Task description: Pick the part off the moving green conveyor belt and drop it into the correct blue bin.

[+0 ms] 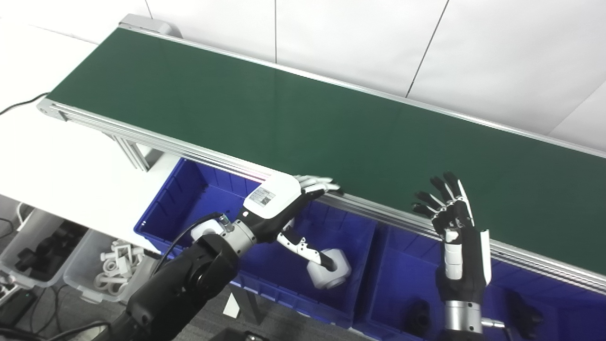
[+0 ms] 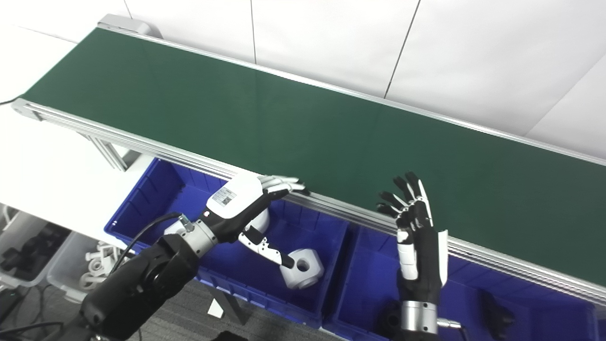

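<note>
A white part already lies in the left blue bin, directly beneath the left hand, whose fingers are spread, holding nothing. At its 3 o'clock, the right hand is likewise spread. Beyond, the green conveyor belt carries nothing visible.

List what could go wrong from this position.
The left hand has its fingers at the conveyor belt rail, where a snag seems possible. No part shows on the belt, so a late reaction is a risk. The white part under the left hand's thumb could get nudged.
</note>
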You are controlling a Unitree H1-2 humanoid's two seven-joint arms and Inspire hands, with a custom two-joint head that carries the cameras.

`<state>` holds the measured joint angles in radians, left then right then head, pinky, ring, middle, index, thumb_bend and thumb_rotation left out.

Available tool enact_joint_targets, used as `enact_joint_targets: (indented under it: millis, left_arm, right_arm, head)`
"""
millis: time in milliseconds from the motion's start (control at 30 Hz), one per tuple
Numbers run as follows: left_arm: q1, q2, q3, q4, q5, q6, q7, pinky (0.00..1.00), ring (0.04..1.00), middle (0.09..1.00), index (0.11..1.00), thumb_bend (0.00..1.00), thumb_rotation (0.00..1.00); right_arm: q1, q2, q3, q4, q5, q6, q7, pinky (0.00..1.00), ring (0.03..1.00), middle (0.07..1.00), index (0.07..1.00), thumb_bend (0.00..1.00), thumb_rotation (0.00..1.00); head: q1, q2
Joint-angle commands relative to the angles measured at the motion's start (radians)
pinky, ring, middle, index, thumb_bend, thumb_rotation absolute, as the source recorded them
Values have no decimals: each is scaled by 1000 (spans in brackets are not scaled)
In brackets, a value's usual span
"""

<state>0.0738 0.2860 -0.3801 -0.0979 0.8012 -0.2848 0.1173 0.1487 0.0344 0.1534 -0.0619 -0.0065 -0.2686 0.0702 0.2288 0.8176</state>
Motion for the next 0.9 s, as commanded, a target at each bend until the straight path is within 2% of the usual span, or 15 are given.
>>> enact_joint_targets:
  millis: [0,100,200,367,467,500,600,700,867]
  left_arm:
    - [-2,-16,17,-28,-28,-51,50,875,918,909,846,882,790]
    - [12,-61,44,-46,-115,-56,42,847,929,928,864,892,807]
    - [27,-134,71,-71,-267,-16,8,817,931,930,887,887,797]
    - [65,-240,101,-76,-541,99,-78,884,948,954,930,906,829]
    - [74,-271,117,-21,-645,106,-113,888,954,951,944,912,829]
    - [74,-276,120,-4,-658,101,-121,889,957,956,952,909,842]
    - [63,-294,121,85,-670,75,-132,875,952,960,971,912,876]
    - [50,-314,113,176,-679,39,-144,866,954,966,971,925,872]
    - [53,-327,95,251,-658,-10,-147,888,959,971,965,936,855]
  right_arm:
    - [-4,22,8,-18,-14,-20,-8,689,765,884,931,826,912]
    - [1,33,14,-9,-48,-30,-23,692,762,884,932,818,924]
    - [9,43,22,-3,-88,-35,-41,687,757,883,931,808,956]
    - [16,60,39,22,-120,-59,-60,693,766,891,937,781,976]
    - [16,69,45,49,-138,-75,-74,702,766,897,934,767,978]
    - [15,71,46,56,-140,-78,-78,705,765,898,933,766,974]
    - [16,70,49,91,-146,-100,-87,712,770,899,934,778,963]
    - [17,62,47,129,-157,-138,-101,713,774,897,932,793,966]
    - [23,48,42,168,-169,-190,-115,702,775,900,937,781,984]
  head:
    - [-52,-4]
    - [-120,-19]
    - [-156,-32]
    - [-237,-60]
    - [-279,-85]
    - [-279,-85]
    - [-292,-122]
    - [-272,-157]
    - [-246,-211]
